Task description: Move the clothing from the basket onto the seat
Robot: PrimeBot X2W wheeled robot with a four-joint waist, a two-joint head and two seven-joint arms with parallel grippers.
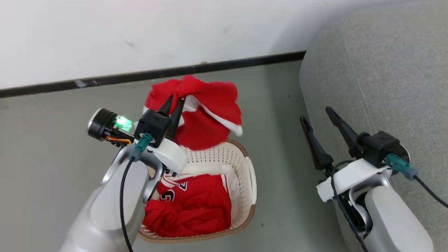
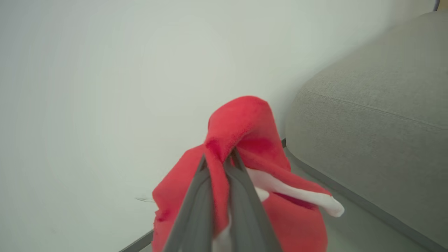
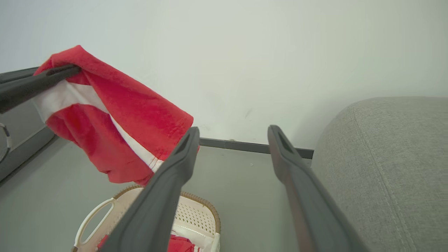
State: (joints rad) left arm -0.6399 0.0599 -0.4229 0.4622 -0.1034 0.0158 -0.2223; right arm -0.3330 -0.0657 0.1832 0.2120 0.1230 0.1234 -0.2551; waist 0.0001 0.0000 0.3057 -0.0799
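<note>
Step in hand, as I read it: carry the lifted piece across to the seat (image 1: 378, 70), the big grey woven sofa on the right of the head frame, with a rounded edge and a stitched seam. To do it well, go up first, then swing right so the hanging cloth passes over the sofa's curved side instead of dragging on it. Let go only once the cloth is well over the cushion, or it will likely slide down to the floor (image 1: 56, 140). The basket (image 1: 251, 182) is cream, perforated and brown-rimmed. It stands on the floor at lower centre, apart from the sofa with bare floor between. The red garment (image 1: 210, 108) with white stripe hangs bunched and limp at centre frame over the basket's far end. Its low hem is right at the rim, touching or not unclear, and it will probably swing. A red jersey (image 1: 196, 206) with black-and-white numerals lies crumpled inside the basket, likely next to go. The left tool (image 1: 175, 103) is pinched tight on a top fold of the hanging garment. The right tool (image 1: 316, 115) has its jaws wide apart and holds nothing, at lower right just beside the sofa's side. Best to hold it out of the carry path.
</note>
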